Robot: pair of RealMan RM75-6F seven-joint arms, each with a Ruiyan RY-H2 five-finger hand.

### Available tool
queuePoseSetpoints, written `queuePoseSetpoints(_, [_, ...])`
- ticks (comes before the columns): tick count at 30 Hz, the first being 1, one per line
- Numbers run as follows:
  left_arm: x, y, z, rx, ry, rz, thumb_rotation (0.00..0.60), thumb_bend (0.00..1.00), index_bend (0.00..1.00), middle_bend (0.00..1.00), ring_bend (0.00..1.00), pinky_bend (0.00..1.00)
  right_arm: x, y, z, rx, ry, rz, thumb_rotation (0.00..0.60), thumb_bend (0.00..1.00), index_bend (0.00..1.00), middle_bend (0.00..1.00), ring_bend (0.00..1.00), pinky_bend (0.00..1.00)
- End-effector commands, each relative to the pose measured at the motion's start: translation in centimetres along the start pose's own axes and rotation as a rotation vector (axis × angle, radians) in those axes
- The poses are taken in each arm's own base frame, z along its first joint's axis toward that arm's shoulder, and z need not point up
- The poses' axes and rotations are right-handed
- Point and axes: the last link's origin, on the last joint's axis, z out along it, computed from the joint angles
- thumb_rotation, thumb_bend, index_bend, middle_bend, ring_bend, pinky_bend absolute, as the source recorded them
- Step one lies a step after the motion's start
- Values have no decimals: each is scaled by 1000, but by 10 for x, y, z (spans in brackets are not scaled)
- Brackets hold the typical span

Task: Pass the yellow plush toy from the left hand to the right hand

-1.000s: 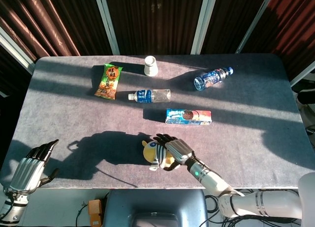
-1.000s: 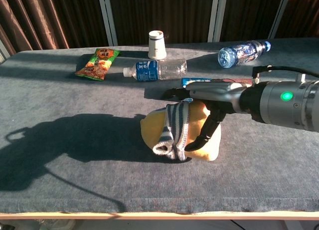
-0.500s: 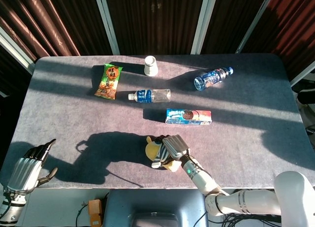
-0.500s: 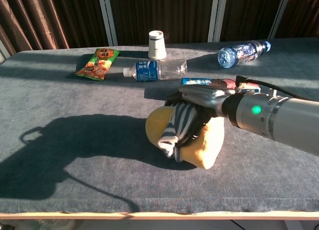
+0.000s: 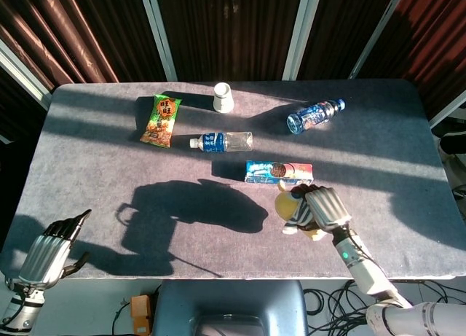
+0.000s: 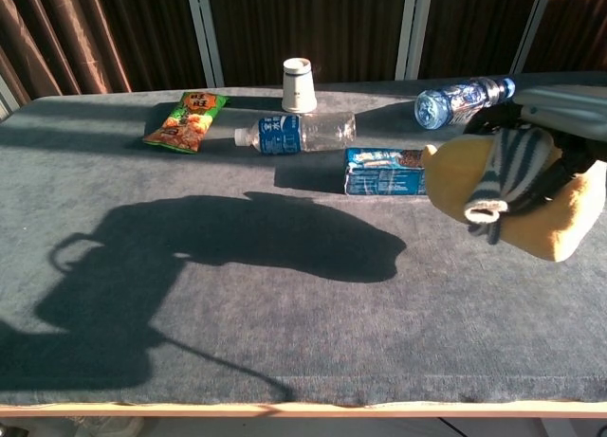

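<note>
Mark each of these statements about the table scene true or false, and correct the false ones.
1. The right robot hand holds the yellow plush toy. True.
2. The left robot hand grips the snack bag. False: it holds nothing, down at the table's near left edge.
3. The paper cup stands upside down. True.
4. Both water bottles stand upright. False: the clear bottle and the blue bottle lie on their sides.
5. The cookie box lies just behind the toy. True.
</note>
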Motion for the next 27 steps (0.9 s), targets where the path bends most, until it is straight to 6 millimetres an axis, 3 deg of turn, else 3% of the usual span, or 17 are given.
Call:
queuePoseSetpoints(1, [0,1,0,-1,-1,2,600,274,71,212,254,299,-4,35,-19,-54,4,5,600,265,666,611,678,906])
queuePoseSetpoints(5, [-1,3,-1,-3,-2,9,600,273,72,212,253,299,-11,61,-31,-61,-7,48,600,259,533,514,543,768])
queuePoseSetpoints(8, [-2,4,-1,-8,-14,15,600,274,72,213,254,300,-14,73,-35,-60,-23,52,600,228,399,384,381,599])
queuePoseSetpoints(18, [-6,6,0,-13,-41,28,600,274,73,215,255,301,-15,89,-50,-59,-95,61,600,161,67,58,20,268])
queuePoseSetpoints(21, [-7,7,0,-14,-47,31,600,273,74,216,255,301,-13,89,-54,-44,-101,74,600,129,4,3,0,212])
queuePoseSetpoints(27, [-8,8,0,-15,-56,36,600,274,74,217,256,301,-3,87,-69,2,-116,106,600,88,0,0,0,175])
